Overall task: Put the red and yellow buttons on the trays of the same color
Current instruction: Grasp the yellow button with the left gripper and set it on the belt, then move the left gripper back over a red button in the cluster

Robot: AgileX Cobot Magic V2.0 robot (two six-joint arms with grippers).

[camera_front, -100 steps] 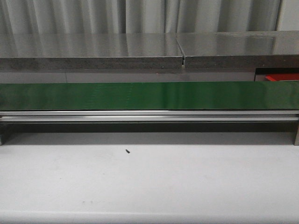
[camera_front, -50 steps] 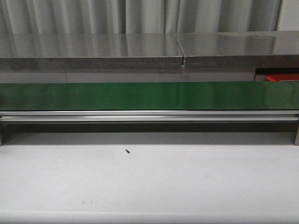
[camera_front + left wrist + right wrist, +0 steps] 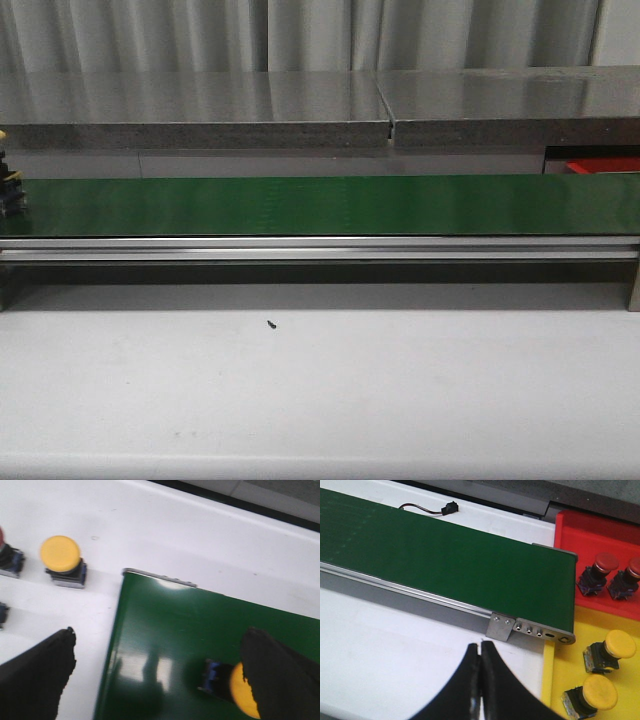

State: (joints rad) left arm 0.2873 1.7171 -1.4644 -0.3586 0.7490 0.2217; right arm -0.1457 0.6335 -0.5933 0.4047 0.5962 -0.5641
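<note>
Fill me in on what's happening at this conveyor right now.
The robot is sorting buttons by colour. The left gripper is open over the green belt, with a yellow button standing on the belt beside one finger. Another yellow button waits on the white table nearby. At the far end, the right gripper is shut and holds nothing. The red tray already holds two red buttons, and the yellow tray two yellow ones.

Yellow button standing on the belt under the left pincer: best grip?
Take the yellow button by its dark blue base, just below the cap, coming from above. It stands upright on the green belt, between the open left pincer fingers; the domed cap looks likelier to slip.
</note>
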